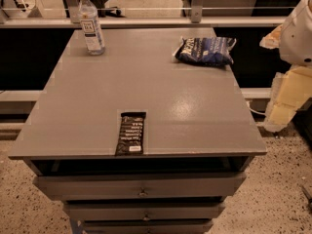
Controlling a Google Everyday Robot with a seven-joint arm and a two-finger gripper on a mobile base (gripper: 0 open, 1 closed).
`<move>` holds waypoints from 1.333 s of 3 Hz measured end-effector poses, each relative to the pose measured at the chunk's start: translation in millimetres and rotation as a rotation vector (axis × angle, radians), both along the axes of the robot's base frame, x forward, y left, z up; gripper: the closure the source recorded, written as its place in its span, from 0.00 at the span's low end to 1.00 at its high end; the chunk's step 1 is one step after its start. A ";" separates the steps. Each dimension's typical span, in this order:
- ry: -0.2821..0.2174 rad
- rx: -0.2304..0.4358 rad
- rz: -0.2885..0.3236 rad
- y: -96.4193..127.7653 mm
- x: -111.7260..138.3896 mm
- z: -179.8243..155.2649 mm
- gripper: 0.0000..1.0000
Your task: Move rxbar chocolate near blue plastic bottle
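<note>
One rxbar chocolate (130, 133) lies flat at the table's (195, 106) near edge, well apart from the back-left blue plastic bottle (91, 24); the gripper, at the right edge of view, open, should pinch across the bar's narrow width.

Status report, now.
Gripper at right edge, beside the grey table, off it. Flat black rxbar chocolate bar at front edge, untouched; clear blue plastic bottle back left. Crinkled blue snack bag back right, off the path.
</note>
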State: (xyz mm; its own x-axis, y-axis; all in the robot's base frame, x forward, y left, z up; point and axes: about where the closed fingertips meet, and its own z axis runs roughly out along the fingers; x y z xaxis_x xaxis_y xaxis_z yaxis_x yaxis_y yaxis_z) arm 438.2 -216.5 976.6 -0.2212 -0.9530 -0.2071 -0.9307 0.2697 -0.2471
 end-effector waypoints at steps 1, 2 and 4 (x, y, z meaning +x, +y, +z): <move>0.000 0.000 0.000 0.0 0.0 0.1 0.00; -0.001 0.043 0.022 -1.5 9.5 3.1 0.00; 0.042 0.268 0.127 67.3 30.5 -31.6 0.00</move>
State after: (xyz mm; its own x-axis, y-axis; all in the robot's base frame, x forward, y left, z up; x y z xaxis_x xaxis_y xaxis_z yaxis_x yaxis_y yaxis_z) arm 468.7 -149.2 945.0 -0.1174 -0.8860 -0.4485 -0.9690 0.2011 -0.1436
